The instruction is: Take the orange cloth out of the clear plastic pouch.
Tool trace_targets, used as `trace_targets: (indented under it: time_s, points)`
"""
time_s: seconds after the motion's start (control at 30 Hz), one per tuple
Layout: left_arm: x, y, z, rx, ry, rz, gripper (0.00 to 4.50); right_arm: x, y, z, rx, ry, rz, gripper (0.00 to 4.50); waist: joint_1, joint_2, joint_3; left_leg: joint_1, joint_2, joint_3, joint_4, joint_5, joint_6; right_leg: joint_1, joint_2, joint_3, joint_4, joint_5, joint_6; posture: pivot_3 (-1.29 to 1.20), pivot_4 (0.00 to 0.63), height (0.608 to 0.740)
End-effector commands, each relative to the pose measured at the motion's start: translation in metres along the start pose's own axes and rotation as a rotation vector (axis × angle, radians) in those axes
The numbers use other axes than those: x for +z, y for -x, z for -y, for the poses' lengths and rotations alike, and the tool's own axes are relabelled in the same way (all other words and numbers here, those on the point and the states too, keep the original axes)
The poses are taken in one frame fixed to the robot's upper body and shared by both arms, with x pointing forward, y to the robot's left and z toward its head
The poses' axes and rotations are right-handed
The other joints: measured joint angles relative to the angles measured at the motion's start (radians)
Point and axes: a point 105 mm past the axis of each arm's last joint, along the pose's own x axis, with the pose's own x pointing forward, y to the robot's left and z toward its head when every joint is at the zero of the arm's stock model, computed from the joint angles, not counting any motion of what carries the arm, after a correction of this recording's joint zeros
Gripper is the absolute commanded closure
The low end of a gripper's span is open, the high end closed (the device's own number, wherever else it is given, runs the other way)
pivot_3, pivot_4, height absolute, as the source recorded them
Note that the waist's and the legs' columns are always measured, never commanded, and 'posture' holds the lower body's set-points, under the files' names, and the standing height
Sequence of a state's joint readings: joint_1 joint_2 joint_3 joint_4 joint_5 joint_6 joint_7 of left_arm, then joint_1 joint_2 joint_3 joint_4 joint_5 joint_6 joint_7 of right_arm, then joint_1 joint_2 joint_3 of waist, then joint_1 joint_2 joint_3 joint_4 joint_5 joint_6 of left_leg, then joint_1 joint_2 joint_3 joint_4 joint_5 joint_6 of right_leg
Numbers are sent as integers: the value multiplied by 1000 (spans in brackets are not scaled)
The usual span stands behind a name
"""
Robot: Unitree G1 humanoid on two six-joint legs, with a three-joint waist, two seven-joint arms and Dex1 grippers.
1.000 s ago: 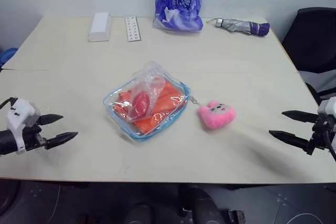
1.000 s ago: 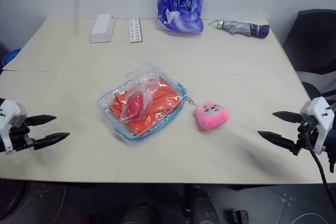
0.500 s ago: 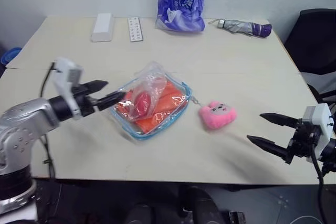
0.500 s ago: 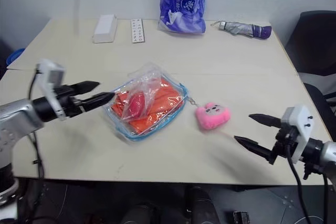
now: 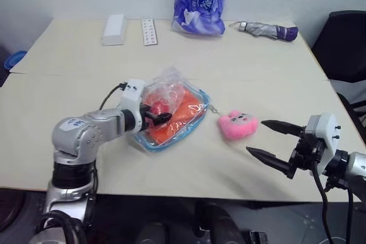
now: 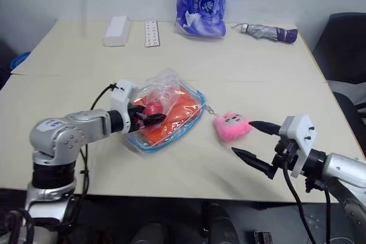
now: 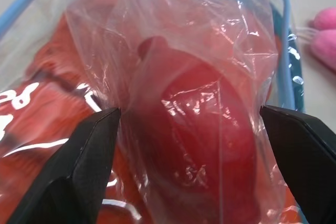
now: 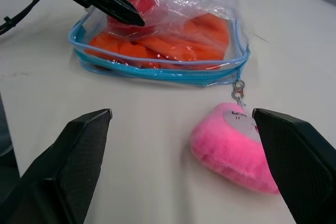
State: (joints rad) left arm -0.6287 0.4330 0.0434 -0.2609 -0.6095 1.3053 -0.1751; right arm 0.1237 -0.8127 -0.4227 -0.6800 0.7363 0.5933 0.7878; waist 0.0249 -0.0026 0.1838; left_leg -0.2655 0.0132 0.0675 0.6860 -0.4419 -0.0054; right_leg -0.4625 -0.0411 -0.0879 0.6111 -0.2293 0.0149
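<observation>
Office: table (image 5: pixel 269 78), black chair (image 5: pixel 343 41)

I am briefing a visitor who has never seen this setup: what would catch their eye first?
Mid-table lies the clear plastic pouch, packed with the orange cloth; a thin clear bag with a red ball rests on top, and the left gripper reaches over it, jaws open. Beside the pouch, chained to it, sits a pink plush charm, with the right gripper open just beyond.

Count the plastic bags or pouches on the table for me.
3: the clear plastic pouch mid-table, a thin clear bag with a red ball lying on it, and a purple printed bag at the far edge.
</observation>
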Motion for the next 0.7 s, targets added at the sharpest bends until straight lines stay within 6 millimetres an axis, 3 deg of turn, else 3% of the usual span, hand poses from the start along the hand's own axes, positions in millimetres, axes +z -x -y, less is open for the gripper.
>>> trace_targets:
  time_s: [0.03, 0.2, 0.37, 0.53, 0.63, 0.7]
  points:
    - [8, -2, 0, 20, -36, 29, 888, 10, -3, -7, 3, 17, 36, 0, -1, 0, 0, 0, 0, 0, 0, 0, 0, 0, 0, 0, 0, 0, 0, 0, 150, 740]
    - [10, 2, -10, 63, -50, 28, 2459, 11, -6, -8, 1, 14, 32, 0, -3, 0, 0, 0, 0, 0, 0, 0, -1, 0, 0, 0, 0, 0, 0, 0, 150, 740]
    - [20, 19, -34, 144, -18, 92, 3537, 13, -13, -11, 45, 17, 28, 0, -6, 0, 0, 0, 1, 0, 0, 0, -1, 0, 0, 0, 1, 0, 0, 0, 150, 740]
    - [45, 85, -117, 491, 116, 316, 3653, 20, -22, -13, 115, 21, 39, 0, -17, -1, 0, 0, 1, 0, 0, 1, -1, -1, 1, 0, 1, 0, 0, 0, 150, 740]
    - [32, 135, -164, 731, 134, 317, 3653, 21, -28, -15, 165, 26, 37, 0, -27, -1, 1, 0, 2, 0, 0, 1, -2, -1, 1, -1, 1, -1, -1, 0, 150, 740]
    - [11, 163, -190, 858, 161, 281, 3653, 22, -33, -18, 202, 25, 45, 0, -25, -1, 1, 0, 2, 0, -1, 1, -2, -1, 0, -1, 1, -1, -1, 0, 150, 740]
